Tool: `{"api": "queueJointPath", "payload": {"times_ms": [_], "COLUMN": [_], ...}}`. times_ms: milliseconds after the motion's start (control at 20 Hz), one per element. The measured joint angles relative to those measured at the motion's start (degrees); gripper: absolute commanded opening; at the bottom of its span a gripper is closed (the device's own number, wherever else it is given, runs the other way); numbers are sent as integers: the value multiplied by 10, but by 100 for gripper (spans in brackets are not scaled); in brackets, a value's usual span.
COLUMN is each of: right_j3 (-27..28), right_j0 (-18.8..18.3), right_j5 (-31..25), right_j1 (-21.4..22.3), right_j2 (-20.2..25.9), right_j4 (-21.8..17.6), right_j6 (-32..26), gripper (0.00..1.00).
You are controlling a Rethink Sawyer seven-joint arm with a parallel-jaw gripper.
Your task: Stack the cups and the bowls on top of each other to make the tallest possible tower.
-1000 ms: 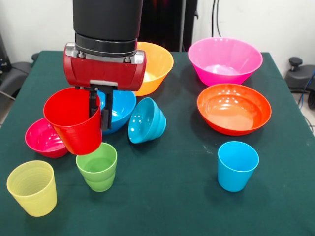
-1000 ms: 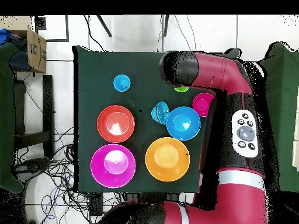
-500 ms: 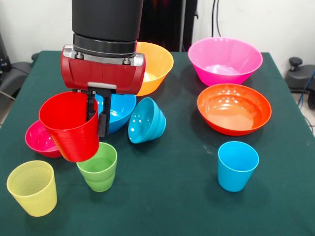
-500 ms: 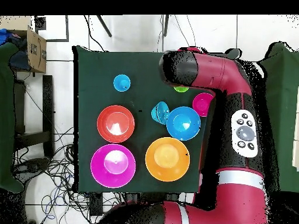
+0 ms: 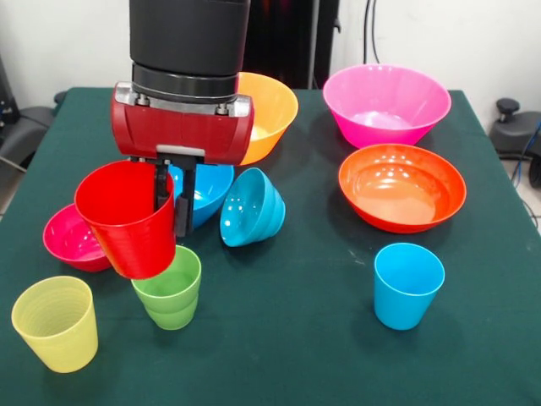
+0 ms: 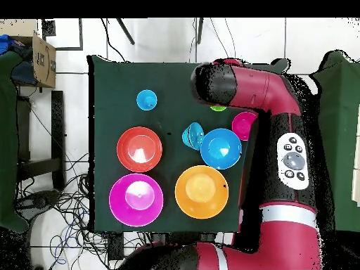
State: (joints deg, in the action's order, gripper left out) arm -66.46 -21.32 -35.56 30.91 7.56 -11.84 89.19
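Gripper [image 5: 170, 200]: clamped on red cup's [image 5: 128, 220] rim, tilted, probably just above green cup [image 5: 168, 286].
Risk: tilted cup clips green rim, toppling it.

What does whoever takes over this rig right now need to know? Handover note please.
Gripper: shut on the red cup's rim, cup tilted, held above and left of the lime green cup.
Yellow cup and light blue cup stand alone.
Small light blue bowl lies on its side; the other bowls sit separately.
Done: nothing stacked.
Left: everything.
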Motion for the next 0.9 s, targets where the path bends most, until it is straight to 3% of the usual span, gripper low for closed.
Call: {"api": "queueJointPath", "payload": {"times_ms": [600,900], "right_j3": [-28,-42], "right_j0": [0,0], "right_j5": [14,50], "right_j1": [-2,-9], "right_j2": [0,0], "right_j4": [-1,-2], "right_j6": [0,0], "gripper": [0,0]}}
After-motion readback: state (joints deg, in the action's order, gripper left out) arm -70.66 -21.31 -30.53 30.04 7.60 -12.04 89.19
